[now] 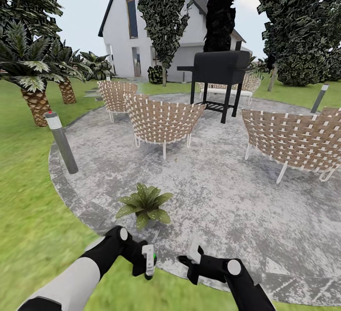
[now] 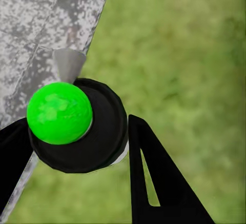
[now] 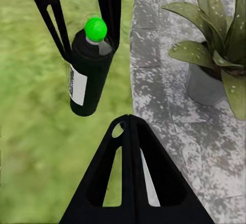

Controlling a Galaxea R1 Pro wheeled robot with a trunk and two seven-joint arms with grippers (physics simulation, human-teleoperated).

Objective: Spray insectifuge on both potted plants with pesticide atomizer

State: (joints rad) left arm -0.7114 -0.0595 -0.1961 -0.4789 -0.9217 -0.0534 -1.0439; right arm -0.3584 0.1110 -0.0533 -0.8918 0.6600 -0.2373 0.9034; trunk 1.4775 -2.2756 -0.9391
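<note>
1. Head view: the left tool (image 1: 148, 264) holds the pesticide atomizer (image 1: 148, 259) low in front of the robot, over the edge where the lawn (image 1: 28, 225) meets the round patio (image 1: 222, 192).
2. The right wrist view shows the bottle (image 3: 89, 73) clamped between the left tool's two black fingers (image 3: 51, 14), green cap uppermost; the left wrist view looks down on that cap (image 2: 59, 113) from close by.
3. The right tool (image 1: 193, 257) hangs just beside the left, carrying nothing; in its own view its fingers (image 3: 134, 178) meet at the tips, so I judge it closed on nothing.
4. One potted plant (image 1: 144, 204) sits on the patio rim just ahead of the tools; its grey pot (image 3: 205, 85) and spotted leaves lie near the bottle.
5. Judged step: the pick-up is done and spraying is in hand. The next move calls for aiming the nozzle at this rosette and working across all its leaves.
6. Hard to make out: which way the nozzle faces, and any spray mist. The woven chairs (image 1: 163, 121) and black grill (image 1: 220, 71) stand well beyond.
</note>
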